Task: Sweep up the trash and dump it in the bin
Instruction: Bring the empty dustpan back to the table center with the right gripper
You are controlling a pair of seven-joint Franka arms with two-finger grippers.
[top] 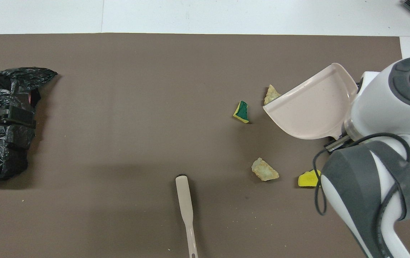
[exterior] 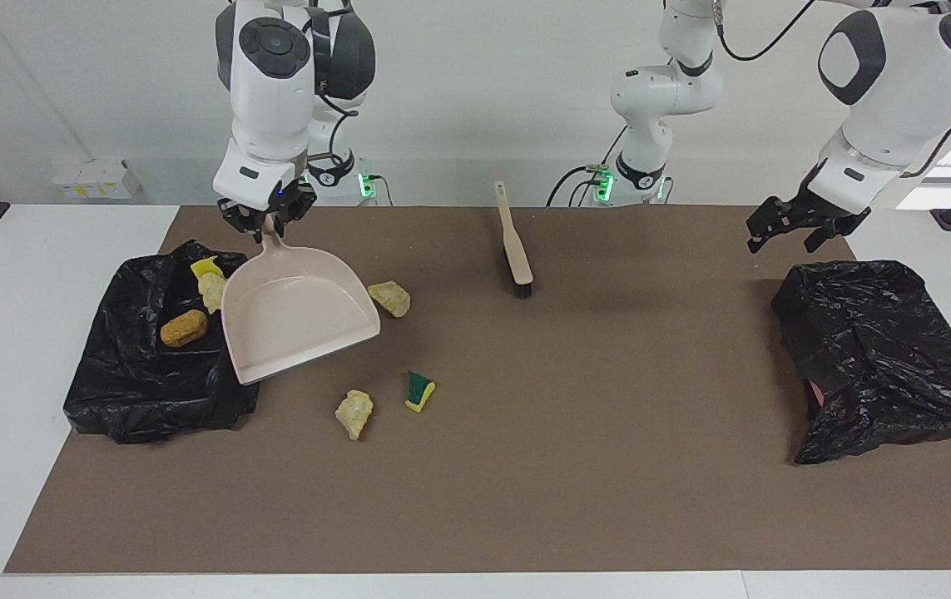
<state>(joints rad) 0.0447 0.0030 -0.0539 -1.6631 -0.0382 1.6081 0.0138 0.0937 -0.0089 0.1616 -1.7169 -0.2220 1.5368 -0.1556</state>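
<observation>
In the facing view, the black-lined bin (exterior: 151, 366) at the right arm's end of the table holds three pieces of the trash: a yellow sponge chunk (exterior: 206, 267), a pale beige stone-like lump (exterior: 212, 291) touching it, and an orange-brown bread-like lump (exterior: 184, 328) lying apart on the crumpled liner.

Just beside them hangs the right gripper (exterior: 265, 223), its fingers closed on the handle of the beige dustpan (exterior: 296, 320). The pan slopes down and away from the fingers, its open lip over the mat beside the bin, and its scoop looks bare.

Four scraps lie loose on the brown mat (exterior: 525, 466). A second beige lump (exterior: 390, 298) sits just past the pan's edge, below the right gripper's fingertips in that view. A third, knobbly beige lump (exterior: 354, 413) and a green-and-yellow sponge wedge (exterior: 419, 391) lie near each other past the pan's lip. A bright yellow chunk (top: 308, 178) shows only from overhead, partly hidden by the right arm.

A brush (exterior: 514, 244) with a pale handle and dark bristles lies mid-table, well apart from both grippers.

The left gripper (exterior: 804, 223) waits with fingers spread wide and holding nothing, over the mat above a crumpled black bag (exterior: 874, 358).
</observation>
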